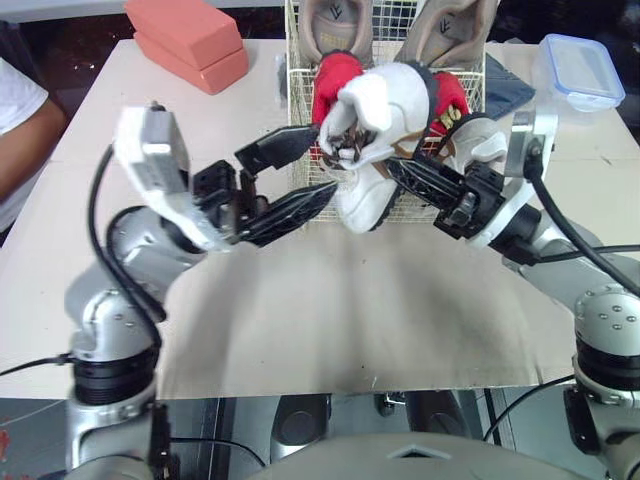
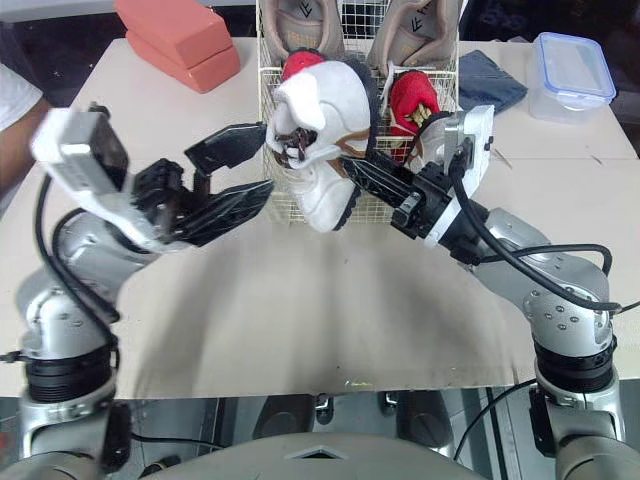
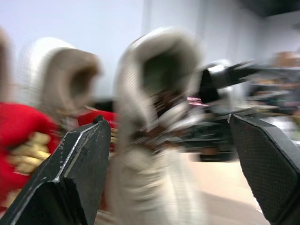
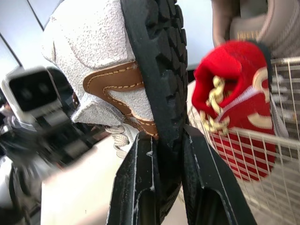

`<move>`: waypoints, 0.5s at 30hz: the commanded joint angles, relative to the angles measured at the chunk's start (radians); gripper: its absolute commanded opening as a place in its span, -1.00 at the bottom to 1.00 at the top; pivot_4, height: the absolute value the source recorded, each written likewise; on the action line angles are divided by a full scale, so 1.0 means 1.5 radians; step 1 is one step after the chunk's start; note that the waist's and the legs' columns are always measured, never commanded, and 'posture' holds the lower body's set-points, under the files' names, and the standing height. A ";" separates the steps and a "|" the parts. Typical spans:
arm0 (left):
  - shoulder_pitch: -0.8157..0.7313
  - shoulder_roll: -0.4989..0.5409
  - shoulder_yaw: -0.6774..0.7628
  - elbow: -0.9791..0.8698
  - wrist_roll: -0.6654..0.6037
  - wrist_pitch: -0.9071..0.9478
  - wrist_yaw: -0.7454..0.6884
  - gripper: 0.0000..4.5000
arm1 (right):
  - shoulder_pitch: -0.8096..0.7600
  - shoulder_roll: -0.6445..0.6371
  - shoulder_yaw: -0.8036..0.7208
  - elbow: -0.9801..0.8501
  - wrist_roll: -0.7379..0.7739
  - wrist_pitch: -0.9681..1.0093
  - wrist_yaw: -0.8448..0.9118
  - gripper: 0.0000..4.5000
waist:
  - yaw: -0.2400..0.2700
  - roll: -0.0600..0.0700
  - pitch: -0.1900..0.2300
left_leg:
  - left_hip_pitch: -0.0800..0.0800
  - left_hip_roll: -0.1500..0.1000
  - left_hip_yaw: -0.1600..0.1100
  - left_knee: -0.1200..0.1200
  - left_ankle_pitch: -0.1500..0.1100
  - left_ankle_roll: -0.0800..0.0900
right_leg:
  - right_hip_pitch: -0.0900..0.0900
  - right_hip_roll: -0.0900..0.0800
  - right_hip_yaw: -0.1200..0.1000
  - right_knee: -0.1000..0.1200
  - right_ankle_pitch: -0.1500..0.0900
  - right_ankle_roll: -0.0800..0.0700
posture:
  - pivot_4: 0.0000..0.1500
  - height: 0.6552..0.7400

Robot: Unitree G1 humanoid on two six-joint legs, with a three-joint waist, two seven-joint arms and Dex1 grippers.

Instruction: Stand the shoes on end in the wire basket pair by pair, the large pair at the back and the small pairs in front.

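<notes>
the white shoe (image 1: 375,130) is held in the air, roughly on end, just in front of the wire basket (image 1: 293,95), which stands at the middle of the table's (image 1: 100,100) far edge. it is clamped by its black treaded sole between the two fingers of the right gripper (image 4: 161,136), the upper turned toward the left gripper (image 1: 322,160), whose fingers are spread wide apart with their tips short of the shoe, without touching it. inside the basket the large tan pair (image 1: 335,25) is stood at the back and the red pair (image 1: 335,80) in front of it.

the step in hand is judged to be the placing of this shoe in the front row. for that to be done well, the shoe should be raised above the front rim before it is carried inward, and lowered straight down into a free gap beside the red pair (which gap is free cannot be told from here). since only a thin strip of sole is pinched, the shoe may swing; it could be steadied by the open left gripper. the loose laces (image 2: 293,148) should be watched, as they may snag on the wire.
</notes>
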 commanded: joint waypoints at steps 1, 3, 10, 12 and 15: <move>-0.031 0.029 0.018 0.009 -0.022 0.027 -0.013 0.98 | 0.005 -0.018 -0.012 -0.027 -0.010 -0.008 0.054 -1.00 | 0.000 0.000 0.000 | 0.000 0.000 0.000 0.000 0.000 0.000 | 0.000 0.000 0.000 0.000 0.000 0.000 | 1.00 -0.27; -0.049 0.036 0.010 0.017 -0.008 0.036 -0.006 0.98 | 0.010 -0.025 -0.008 -0.034 -0.017 -0.010 0.073 -1.00 | 0.000 0.000 0.000 | 0.000 0.000 0.000 0.000 0.000 0.000 | 0.000 0.000 0.000 0.000 0.000 0.000 | 1.00 -0.27; -0.084 0.021 -0.034 0.045 0.063 0.034 -0.017 0.98 | 0.015 -0.033 0.004 -0.055 -0.039 -0.011 0.112 -1.00 | -0.001 0.000 0.000 | 0.000 0.000 0.000 0.000 0.000 0.000 | 0.000 0.000 0.000 0.000 0.000 0.000 | 1.00 -0.27; -0.087 0.018 -0.046 0.053 0.084 0.029 -0.028 0.98 | 0.016 -0.033 0.008 -0.058 -0.048 -0.012 0.117 -1.00 | -0.001 0.000 0.000 | 0.000 0.000 0.000 0.000 0.000 0.000 | 0.000 0.001 0.000 0.000 0.000 0.000 | 1.00 -0.27; -0.098 0.005 -0.059 0.070 0.111 0.020 -0.038 0.98 | 0.019 -0.030 0.008 -0.063 -0.053 -0.012 0.119 -1.00 | 0.000 0.000 0.000 | 0.000 0.000 0.000 0.000 0.000 0.000 | 0.000 0.001 0.000 0.000 0.000 0.000 | 1.00 -0.27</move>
